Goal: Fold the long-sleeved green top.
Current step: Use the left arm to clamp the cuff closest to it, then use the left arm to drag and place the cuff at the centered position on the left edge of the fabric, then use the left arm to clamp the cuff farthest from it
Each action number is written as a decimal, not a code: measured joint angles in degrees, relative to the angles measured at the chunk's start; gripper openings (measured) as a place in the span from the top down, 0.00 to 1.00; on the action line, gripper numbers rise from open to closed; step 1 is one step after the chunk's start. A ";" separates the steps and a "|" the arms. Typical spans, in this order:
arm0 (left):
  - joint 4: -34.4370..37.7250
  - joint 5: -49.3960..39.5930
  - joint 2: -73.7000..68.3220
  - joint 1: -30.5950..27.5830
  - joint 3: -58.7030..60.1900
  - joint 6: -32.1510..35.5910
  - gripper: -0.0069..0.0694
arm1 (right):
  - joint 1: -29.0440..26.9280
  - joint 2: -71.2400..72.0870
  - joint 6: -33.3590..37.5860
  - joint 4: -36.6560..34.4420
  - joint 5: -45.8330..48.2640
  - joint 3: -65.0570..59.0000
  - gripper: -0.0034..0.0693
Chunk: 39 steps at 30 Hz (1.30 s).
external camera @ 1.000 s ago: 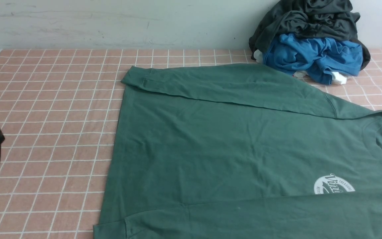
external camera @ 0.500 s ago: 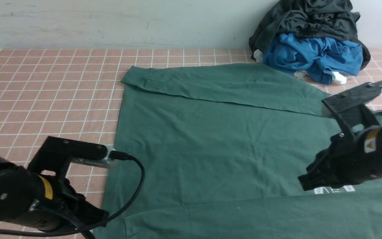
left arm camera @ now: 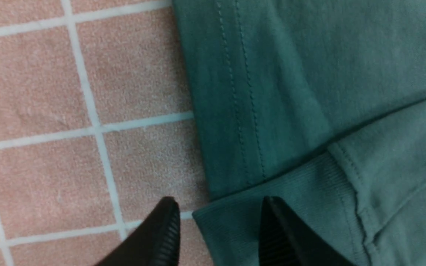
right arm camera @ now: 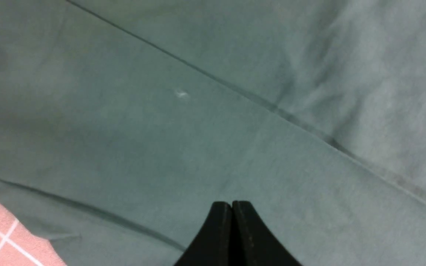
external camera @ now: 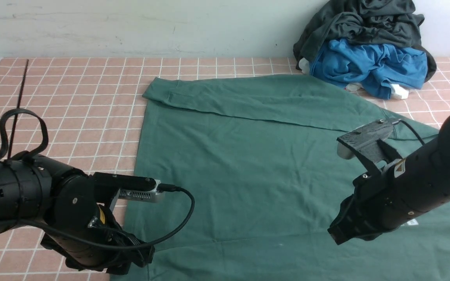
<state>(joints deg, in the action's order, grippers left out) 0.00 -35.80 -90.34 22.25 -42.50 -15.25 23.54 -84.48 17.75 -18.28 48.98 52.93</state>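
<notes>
The green long-sleeved top (external camera: 256,168) lies flat on the table, neck to the right, with both sleeves folded across the body. My left arm (external camera: 72,210) hangs over its near left corner. In the left wrist view my left gripper (left arm camera: 218,202) is open and straddles the edge of the ribbed cuff (left arm camera: 290,207), beside the stitched hem (left arm camera: 235,111). My right arm (external camera: 400,187) covers most of the white chest logo (external camera: 413,222). My right gripper (right arm camera: 231,203) is shut and empty, just above the near sleeve (right arm camera: 198,155).
A dark grey garment (external camera: 365,23) and a blue garment (external camera: 369,66) are piled at the back right against the wall. The table is covered in a pink cloth with a white grid (external camera: 72,97). A black cable loop (external camera: 24,128) rises over my left arm.
Both arms have come into the front view. The left arm moved in to the top's near left corner. The right arm moved lower and leftward over the chest logo.
</notes>
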 joint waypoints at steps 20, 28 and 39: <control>-2.98 -3.70 11.68 0.04 -11.64 7.05 0.91 | -0.28 0.00 -0.28 1.68 -0.02 0.00 0.97; -12.34 -1.69 0.44 -3.93 -22.57 5.61 0.91 | -6.50 3.54 -4.33 4.95 -0.34 0.00 0.97; -12.45 -7.60 -22.70 -5.74 -45.56 4.65 0.64 | -11.10 6.91 -4.69 3.69 -0.17 0.00 0.97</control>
<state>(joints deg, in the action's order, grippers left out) -12.45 -43.41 -113.04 16.51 -88.05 -10.60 12.44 -77.58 13.06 -14.59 48.81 52.93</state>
